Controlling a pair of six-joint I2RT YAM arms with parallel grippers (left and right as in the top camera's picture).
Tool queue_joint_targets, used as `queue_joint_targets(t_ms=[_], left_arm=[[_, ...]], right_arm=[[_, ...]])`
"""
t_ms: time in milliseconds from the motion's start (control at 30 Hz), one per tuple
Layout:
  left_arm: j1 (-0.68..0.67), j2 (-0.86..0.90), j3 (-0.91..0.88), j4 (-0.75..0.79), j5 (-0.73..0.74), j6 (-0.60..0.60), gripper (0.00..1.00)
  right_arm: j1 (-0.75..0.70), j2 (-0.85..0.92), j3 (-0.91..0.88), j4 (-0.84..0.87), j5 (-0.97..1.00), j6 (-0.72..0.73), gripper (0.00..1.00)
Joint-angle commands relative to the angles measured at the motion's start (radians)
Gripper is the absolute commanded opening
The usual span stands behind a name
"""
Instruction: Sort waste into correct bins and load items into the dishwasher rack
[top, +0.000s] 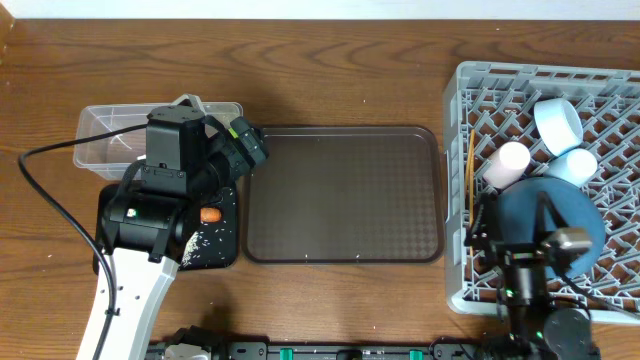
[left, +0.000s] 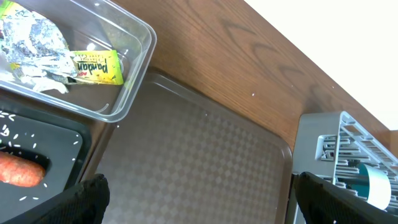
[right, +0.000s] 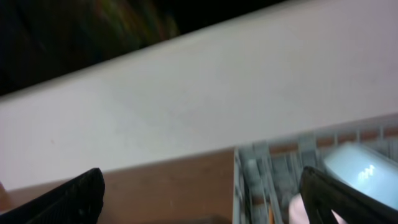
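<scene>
**Both pincers released, waste in bins, dishes in rack**

1. Left pincer (left: 200, 185): released, fingers spread wide with nothing between them. It hangs over the left edge of the brown serving tray (top: 345, 195), just beside the two bins. You are holding nothing here, so I judge there is nothing left to drop.
2. Clear plastic tub (left: 134, 93): holds the crumpled white napkin (left: 31, 37) and the yellow-green wrapper (left: 96, 67), which touch each other. This looks like the bin for dry packaging.
3. Black tray (left: 62, 134): set against the tub. It holds the orange sausage piece (left: 22, 171) and scattered rice grains (top: 205, 240), so food scraps are kept apart from the paper.
4. Right pincer (right: 202, 180): released and empty, raised over the near part of the rack and facing the wall.
5. Grey dishwasher rack (top: 460, 110): stands on the table (top: 350, 60), well apart from the bins. It carries the round blue plate (top: 550, 210), pink cup (top: 505, 162), light blue cup (top: 575, 165) and pale blue bowl (top: 555, 120) in a cluster. The chopsticks (top: 470, 165) lie along its left wall.
6. Status: by this layout you appear to be at or near the end of the task.
</scene>
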Motion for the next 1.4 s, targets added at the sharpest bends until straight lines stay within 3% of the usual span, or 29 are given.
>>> queue_joint_targets(t_ms=[0, 367, 1367], left_arm=[[0.005, 0.0, 0.012, 0.0, -0.012, 0.017, 0.98], [0.005, 0.0, 0.012, 0.0, -0.012, 0.017, 0.98], [0.005, -0.022, -0.004, -0.014, -0.012, 0.017, 0.98]], right_arm=[[0.011, -0.008, -0.088, 0.078, -0.005, 0.03, 0.99], [0.007, -0.008, -0.111, -0.146, -0.006, -0.043, 0.99], [0.006, -0.008, -0.111, -0.145, -0.027, -0.054, 0.99]])
